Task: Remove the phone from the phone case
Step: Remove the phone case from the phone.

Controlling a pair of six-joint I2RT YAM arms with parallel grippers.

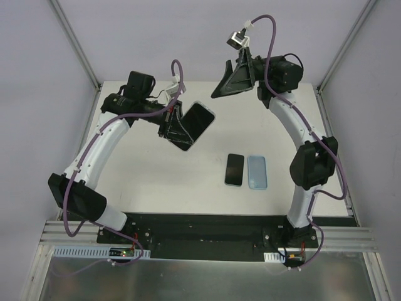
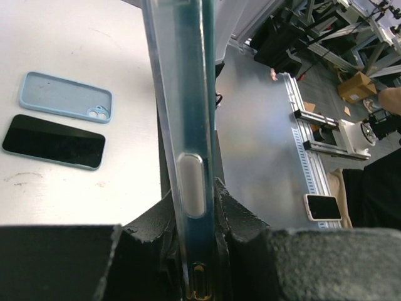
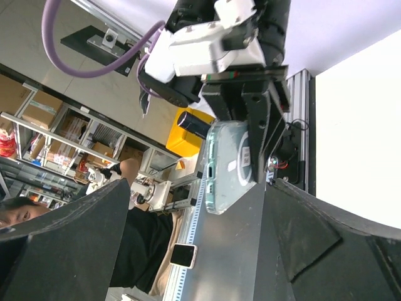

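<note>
left gripper (image 2: 199, 216) clamps the cased phone (image 2: 182, 94) above the table (image 1: 156, 169), centre-left of frame. right gripper (image 1: 225, 84), upper centre, is spread wide, holding nothing. second phone (image 1: 234, 169) and blue case (image 1: 257, 172) lie side by side, centre-right.

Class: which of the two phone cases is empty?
The light blue case flat on the table; the clear case in the left claw holds a phone.
</note>
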